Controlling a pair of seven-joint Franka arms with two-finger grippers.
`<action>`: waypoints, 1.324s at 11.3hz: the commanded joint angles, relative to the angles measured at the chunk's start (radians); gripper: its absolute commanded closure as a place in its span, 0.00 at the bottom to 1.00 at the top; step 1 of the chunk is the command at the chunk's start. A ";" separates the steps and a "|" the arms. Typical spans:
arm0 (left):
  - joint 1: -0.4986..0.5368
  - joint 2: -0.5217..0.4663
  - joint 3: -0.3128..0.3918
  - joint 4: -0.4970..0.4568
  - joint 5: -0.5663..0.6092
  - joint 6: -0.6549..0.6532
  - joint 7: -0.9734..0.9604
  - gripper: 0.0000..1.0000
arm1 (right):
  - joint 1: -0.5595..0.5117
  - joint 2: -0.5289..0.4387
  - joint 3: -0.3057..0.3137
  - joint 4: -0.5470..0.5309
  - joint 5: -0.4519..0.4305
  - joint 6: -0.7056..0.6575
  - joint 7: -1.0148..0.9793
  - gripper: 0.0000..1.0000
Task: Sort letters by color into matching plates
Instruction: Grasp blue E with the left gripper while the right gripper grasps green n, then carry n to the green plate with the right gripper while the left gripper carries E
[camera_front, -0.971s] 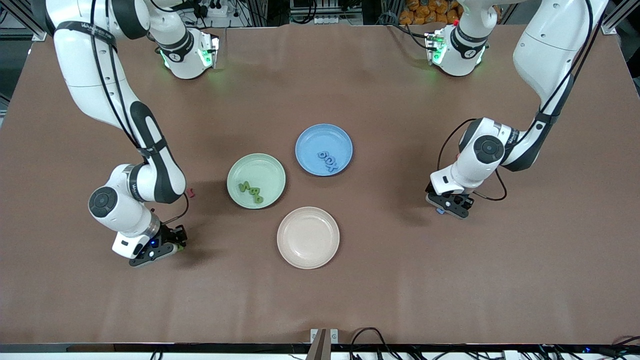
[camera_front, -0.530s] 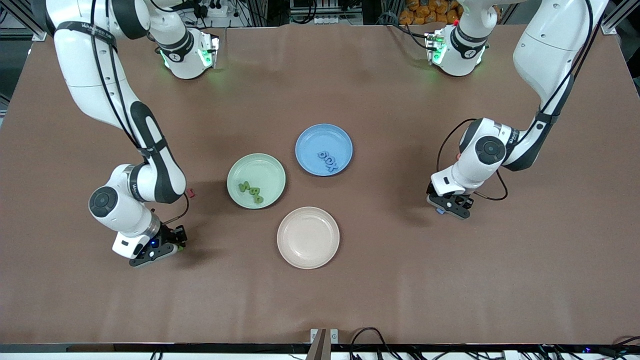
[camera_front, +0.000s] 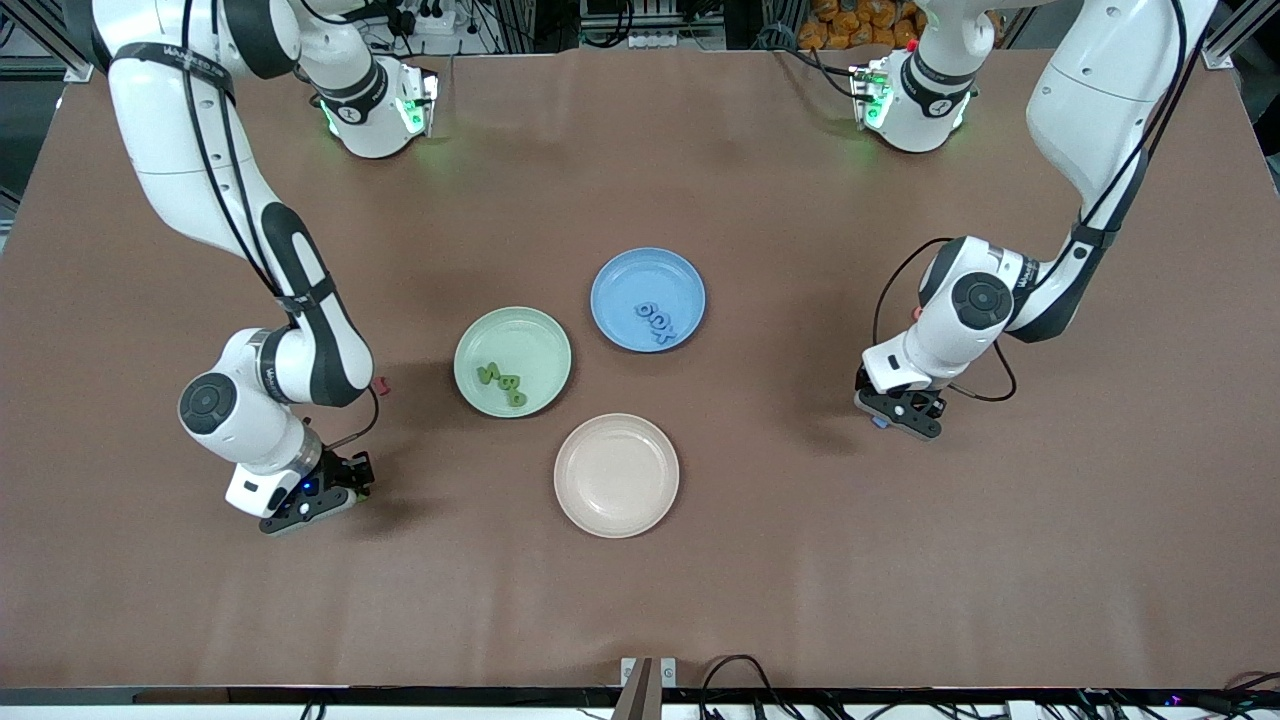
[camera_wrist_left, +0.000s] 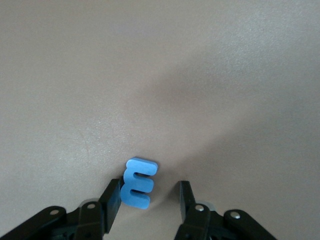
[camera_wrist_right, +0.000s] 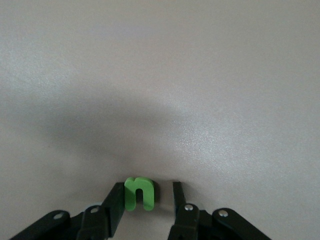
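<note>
A blue letter E (camera_wrist_left: 137, 182) stands on the table between the jaws of my left gripper (camera_wrist_left: 150, 187). It touches one finger, with a gap to the other, so the gripper is open. A green letter n (camera_wrist_right: 139, 193) stands the same way in my open right gripper (camera_wrist_right: 147, 187), against one finger only. The left gripper (camera_front: 897, 411) is low at the left arm's end of the table and the right gripper (camera_front: 310, 497) is low at the right arm's end. The green plate (camera_front: 520, 335) holds three green letters (camera_front: 502, 383). The blue plate (camera_front: 640, 275) holds three blue letters (camera_front: 656, 321).
A beige-white plate (camera_front: 616, 475) lies bare, nearer the front camera than the other two plates. A small red piece (camera_front: 381, 384) lies on the brown table beside the right arm's forearm.
</note>
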 joint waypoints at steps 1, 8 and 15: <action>0.003 0.013 -0.001 0.009 -0.028 0.010 0.013 0.54 | -0.001 0.033 0.006 0.021 0.022 0.031 -0.018 0.62; 0.003 0.013 0.000 0.015 -0.028 0.004 0.039 1.00 | 0.002 0.035 0.006 0.019 0.021 0.031 -0.019 0.79; -0.006 -0.007 -0.009 0.053 -0.077 -0.070 0.037 1.00 | -0.010 -0.022 0.006 0.013 0.022 -0.038 -0.021 0.83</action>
